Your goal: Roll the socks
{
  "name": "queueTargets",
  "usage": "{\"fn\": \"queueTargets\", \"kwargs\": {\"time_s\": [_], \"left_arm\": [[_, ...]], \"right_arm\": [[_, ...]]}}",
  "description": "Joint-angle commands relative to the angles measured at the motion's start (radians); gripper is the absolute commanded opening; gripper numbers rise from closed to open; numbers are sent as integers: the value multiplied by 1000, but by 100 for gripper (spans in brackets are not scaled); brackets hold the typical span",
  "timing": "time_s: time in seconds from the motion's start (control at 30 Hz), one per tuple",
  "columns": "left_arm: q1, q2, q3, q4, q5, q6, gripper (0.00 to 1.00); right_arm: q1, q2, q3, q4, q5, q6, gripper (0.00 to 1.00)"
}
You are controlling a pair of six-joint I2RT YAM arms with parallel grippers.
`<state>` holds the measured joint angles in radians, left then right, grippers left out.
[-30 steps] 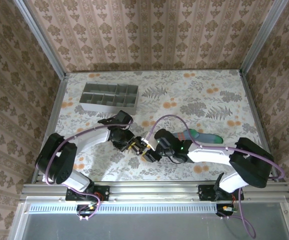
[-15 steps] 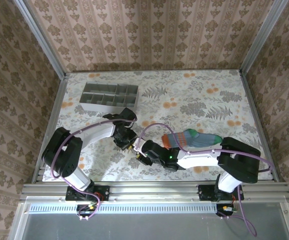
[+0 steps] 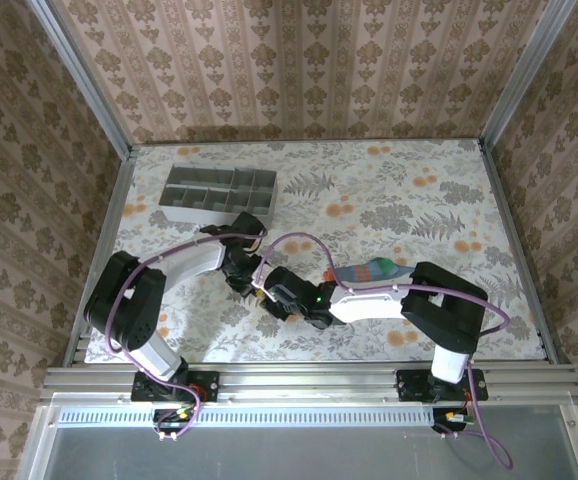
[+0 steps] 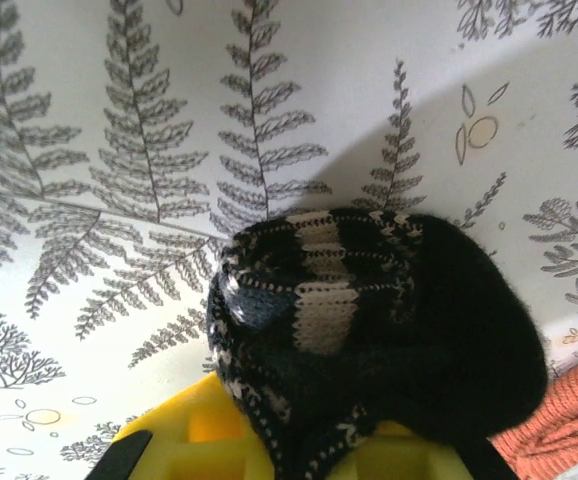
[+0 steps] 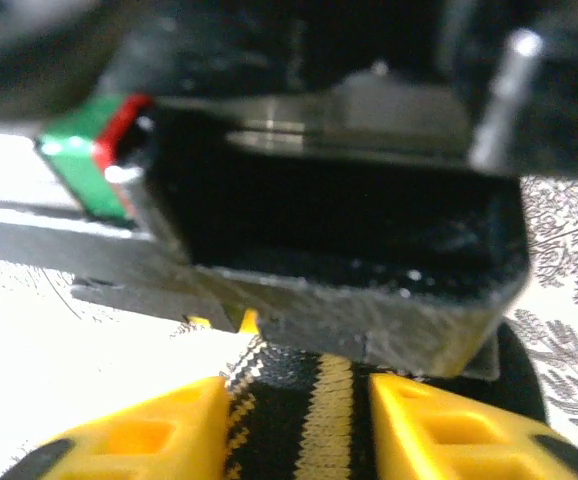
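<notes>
Your right fingers (image 5: 159,435) have slid left and now close on the black-and-cream sock (image 4: 369,330) your left fingers (image 4: 194,445) keep clenched. The teal sock (image 3: 379,270) lies just right of them; the left wrist housing (image 5: 349,200) crowds the right fingers.

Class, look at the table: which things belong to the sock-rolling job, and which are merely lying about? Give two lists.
For the job:
- black-and-cream striped sock
- teal striped sock

Lying about:
- grey compartment tray
</notes>
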<state>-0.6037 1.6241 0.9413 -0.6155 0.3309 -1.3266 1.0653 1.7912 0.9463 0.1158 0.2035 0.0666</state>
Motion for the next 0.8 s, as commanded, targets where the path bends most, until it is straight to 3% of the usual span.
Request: {"fn": "queueTargets", "kwargs": {"time_s": [0.0, 0.13, 0.27, 0.4, 0.5, 0.77], "left_arm": [[-33, 30, -62, -62, -20, 29, 6], [-6, -10, -59, -18, 17, 26, 22], [37, -58, -64, 52, 59, 13, 45], [88, -129, -63, 97, 65, -12, 58], [119, -171, -62, 123, 66, -24, 64], [135, -238, -123, 176, 63, -51, 64]], "right_arm": [[-90, 93, 7, -155, -48, 107, 28], [-107, 116, -47, -197, -143, 128, 15], [-128, 143, -71, -234, -230, 141, 3], [-163, 155, -88, -238, -315, 161, 0], [-187, 157, -98, -235, -369, 165, 0], [-270, 161, -126, -226, -478, 186, 0]]}}
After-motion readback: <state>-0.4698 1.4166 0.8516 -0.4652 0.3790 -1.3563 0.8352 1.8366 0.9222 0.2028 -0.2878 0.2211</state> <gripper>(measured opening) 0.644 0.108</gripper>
